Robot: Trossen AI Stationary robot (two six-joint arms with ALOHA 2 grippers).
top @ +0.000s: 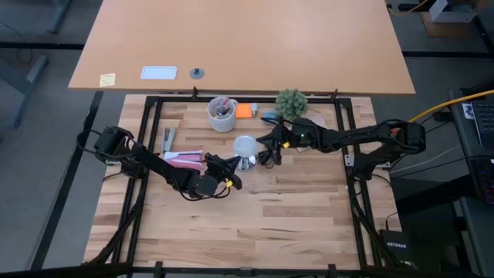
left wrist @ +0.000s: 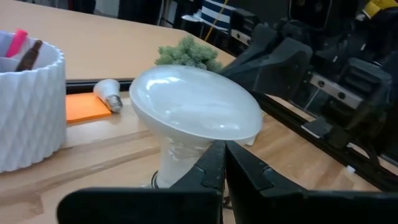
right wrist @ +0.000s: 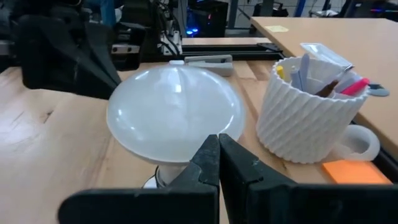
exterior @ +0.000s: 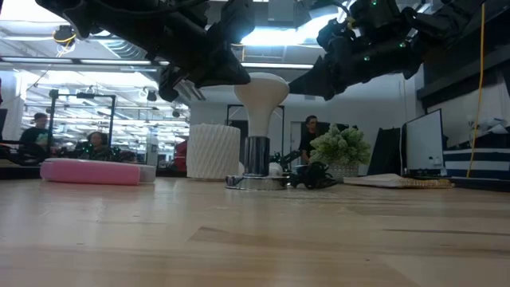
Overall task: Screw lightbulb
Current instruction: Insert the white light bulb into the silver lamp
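- Pink case [exterior: 89, 171] lies nearest the low camera, well left of the bulb [exterior: 262, 92].
- Left gripper [top: 231, 165] sits just left of the bulb; its wrist view shows the fingers [left wrist: 208, 171] pressed together with nothing between them, up beside the bulb's dome.
- Cup [top: 222, 113] of pens stands behind and left of the bulb, with an orange pad [top: 244, 110] beside it.
- Bulb [top: 245, 145] stands upright in a silvery fitting [exterior: 256, 182] on the table [top: 293, 208], near the middle. Its long axis is vertical, dome up, screw base down in the fitting.
- Right gripper [top: 272, 145] sits just right of the bulb; its fingers [right wrist: 235, 168] are also closed on nothing, level with the dome.
- Plant [top: 292, 102] sits behind and right of the bulb.
- A second, smaller bulb [left wrist: 107, 94] lies on its side by the orange pad, behind the upright one.
- Step, as I judge it: the bulb looks seated in the fitting but neither gripper holds it. How far it is threaded cannot be told.
- Next move likely calls for one gripper to open, close around the dome, and turn it about the vertical axis while the fitting is kept from spinning.
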